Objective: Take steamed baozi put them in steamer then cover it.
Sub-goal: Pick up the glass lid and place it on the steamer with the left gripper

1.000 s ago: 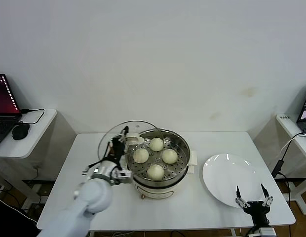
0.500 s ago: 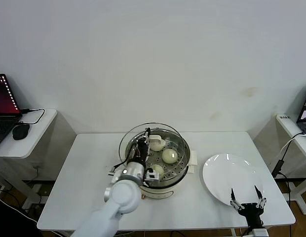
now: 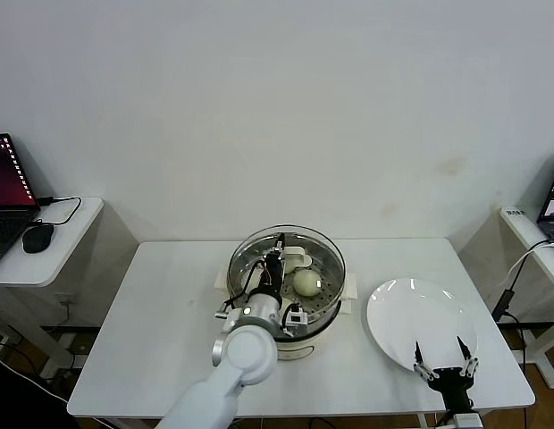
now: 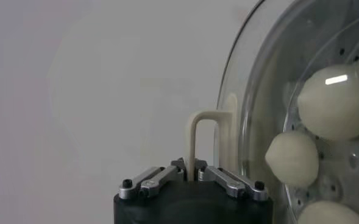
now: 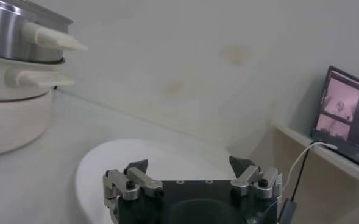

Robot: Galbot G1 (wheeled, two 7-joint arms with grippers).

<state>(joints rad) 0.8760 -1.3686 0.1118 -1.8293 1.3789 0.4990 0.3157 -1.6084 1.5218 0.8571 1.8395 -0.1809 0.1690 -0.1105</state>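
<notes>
white table point(image 3: 161, 313) in the middle; big white plate point(image 3: 411, 313) sits on its right side; off its left end there's a side desk point(image 3: 45, 241) with an open laptop point(image 3: 4, 192), a black mouse point(image 3: 36, 237) just beside it, and a cable point(image 3: 67, 207)

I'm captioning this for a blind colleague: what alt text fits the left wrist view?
The left gripper is shut on the cream-white handle of the cover, a clear glass lid. Through the glass, three steamed baozi show on the steamer's perforated tray.
</notes>
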